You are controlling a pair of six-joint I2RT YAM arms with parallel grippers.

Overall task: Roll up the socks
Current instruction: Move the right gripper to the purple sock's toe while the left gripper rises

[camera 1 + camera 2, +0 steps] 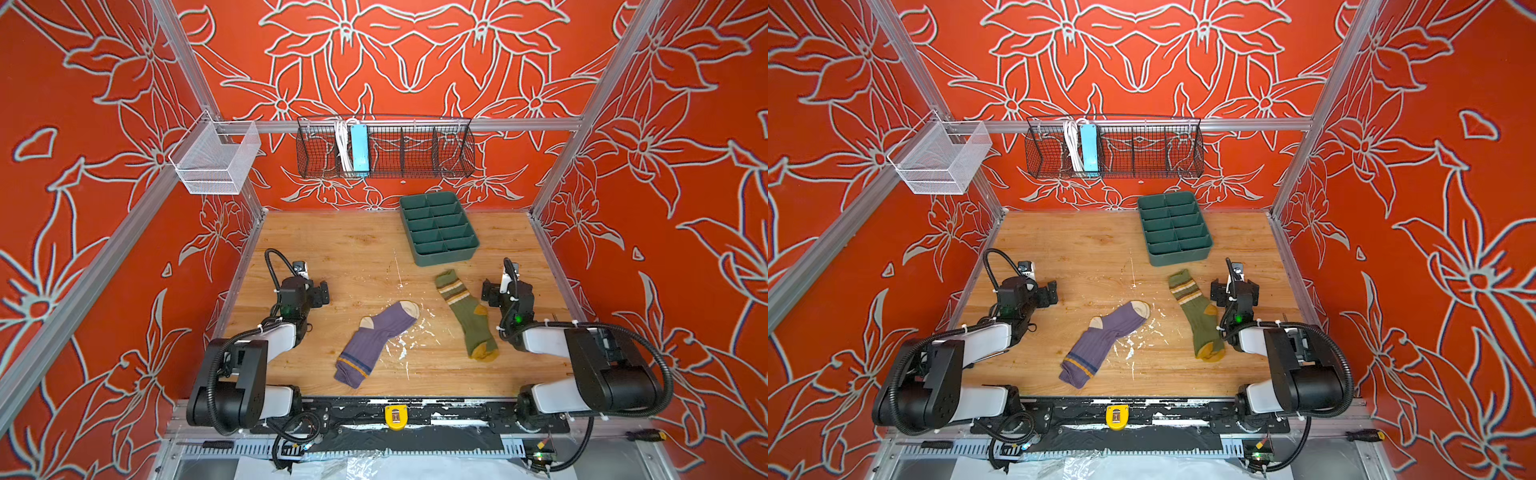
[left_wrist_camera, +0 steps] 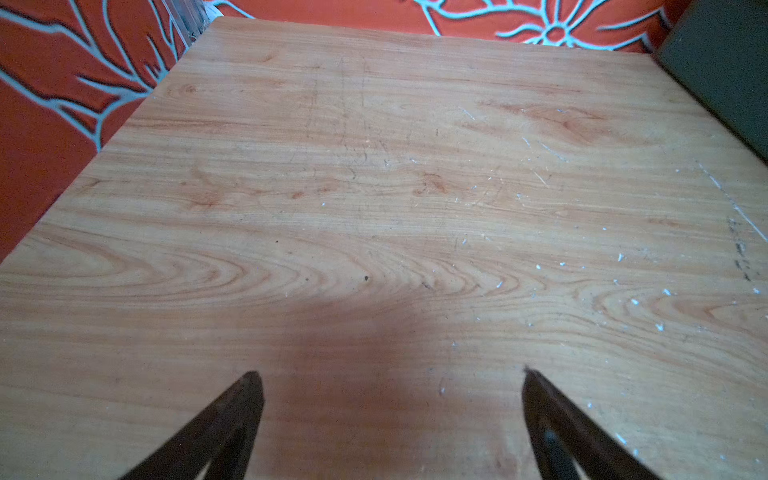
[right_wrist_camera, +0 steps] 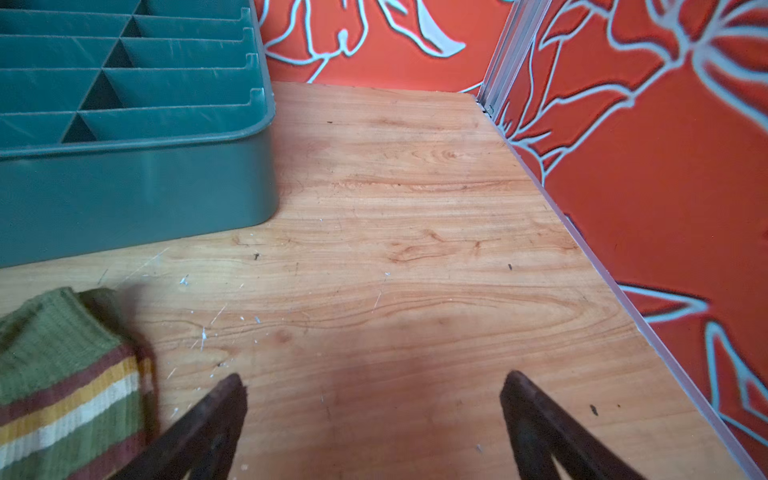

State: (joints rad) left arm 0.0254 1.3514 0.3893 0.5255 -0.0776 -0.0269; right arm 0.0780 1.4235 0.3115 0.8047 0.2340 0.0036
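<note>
The light wooden bench (image 1: pixel 332 249) carries everything. At its back, right of the middle, stands a dark green plastic divided tray (image 1: pixel 444 257), whose compartments look empty. The 2 socks lie flat and unrolled, well apart from each other. The purple ribbed sock (image 1: pixel 374 340), with cream toe and heel, slants across the middle with its striped cuff toward the front edge. The olive green ribbed sock (image 1: pixel 467 316), with mustard toe and heel, lies to the right, its striped cuff toward the tray. Both look light, soft and floppy. I judge they will bunch or slide on the smooth wood, so pinching the toe end through both layers seems the best start for a roll. The left hand (image 2: pixel 390 374) hovers over bare wood, fingers spread wide, gripping nothing. The right hand (image 3: pixel 374 376) is likewise spread and empty, with the olive cuff just beside 1 finger
</note>
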